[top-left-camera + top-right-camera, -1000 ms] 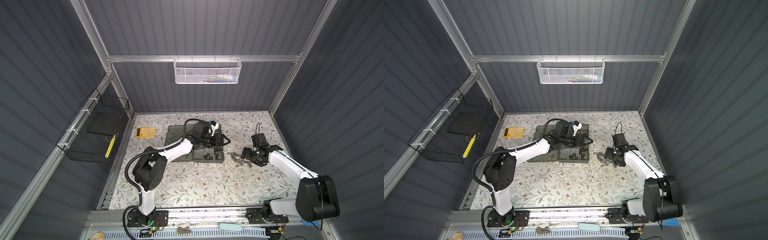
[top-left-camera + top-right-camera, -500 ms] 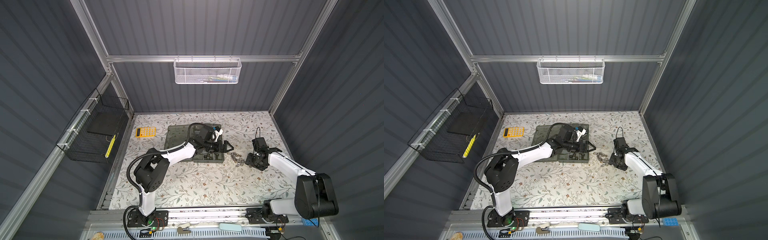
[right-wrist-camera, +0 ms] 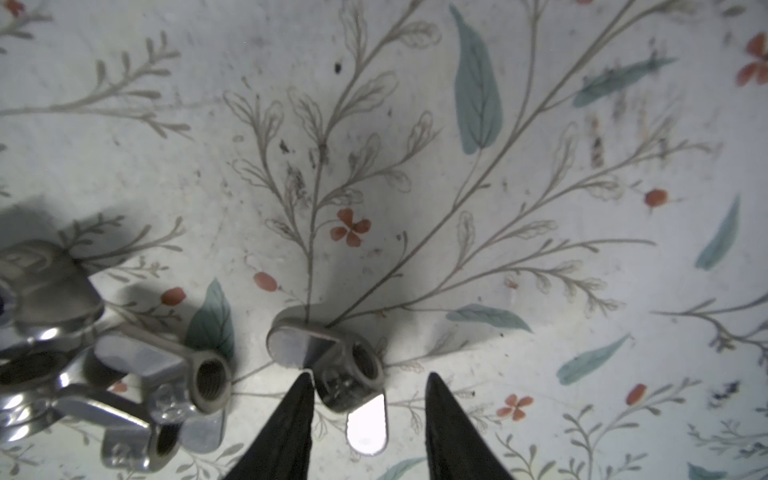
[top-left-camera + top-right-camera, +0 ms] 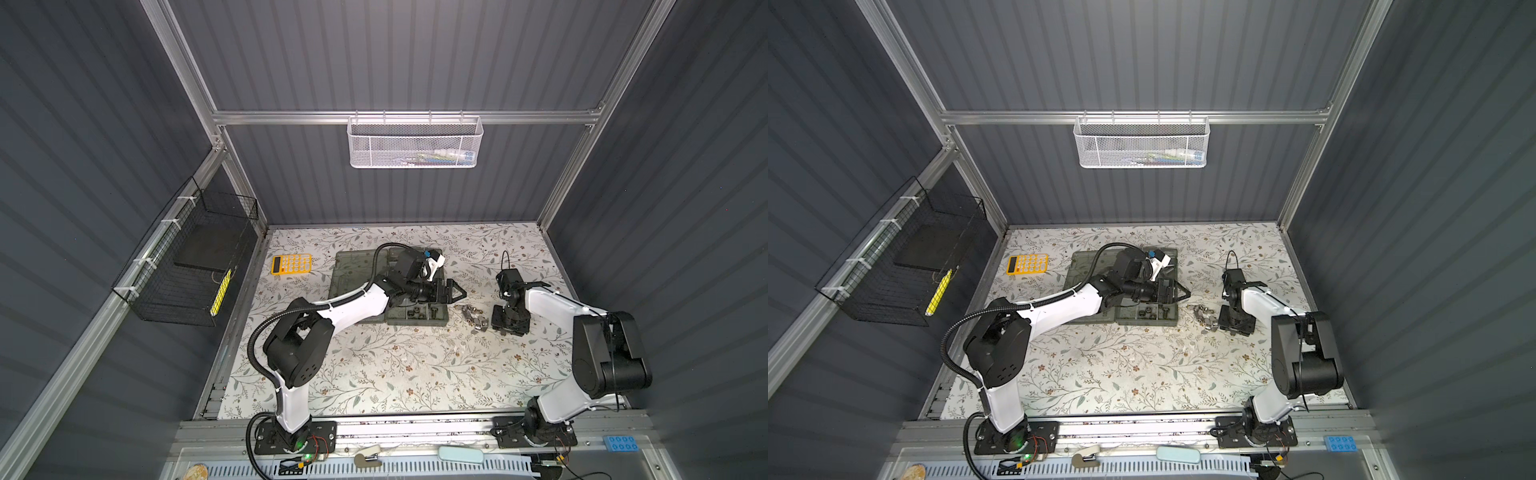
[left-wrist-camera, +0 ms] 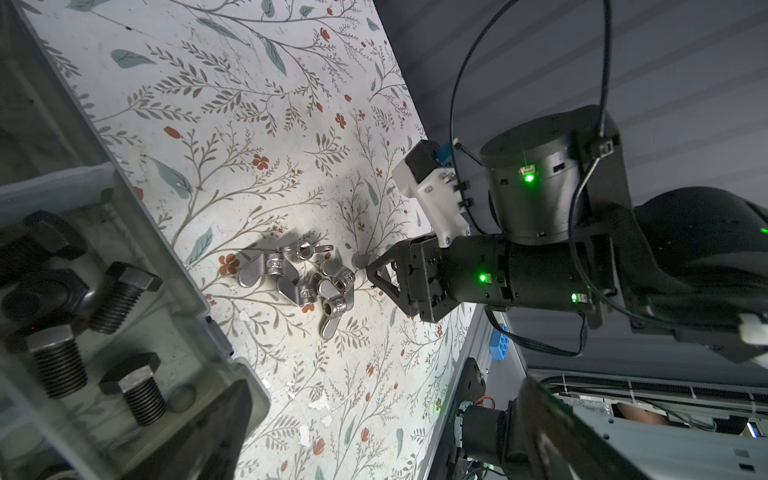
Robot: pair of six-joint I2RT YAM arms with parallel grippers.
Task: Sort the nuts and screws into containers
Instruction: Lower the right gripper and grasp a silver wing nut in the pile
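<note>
Black hex bolts [image 5: 120, 299] lie in an organizer cell [image 5: 166, 249]; silver wing nuts [image 5: 299, 282] lie loose on the table [image 5: 249, 124]. Right gripper [image 3: 369, 376] straddles one, jaws apart; left gripper [image 4: 457, 294] gapes, empty

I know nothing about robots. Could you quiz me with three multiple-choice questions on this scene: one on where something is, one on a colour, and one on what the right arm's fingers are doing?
1. Where is the yellow calculator?
A. in the white basket
B. on the table, left of the organizer case
C. under the right arm

2. What colour are the loose wing nuts?
A. silver
B. red
C. yellow

3. The right arm's fingers are:
A. shut on nothing
B. raised high
C. open around one wing nut

Answers:
1 B: it lies flat beside the case.
2 A: they shine like bare metal.
3 C: the nut sits between the tips, with a gap showing beside it.
</note>
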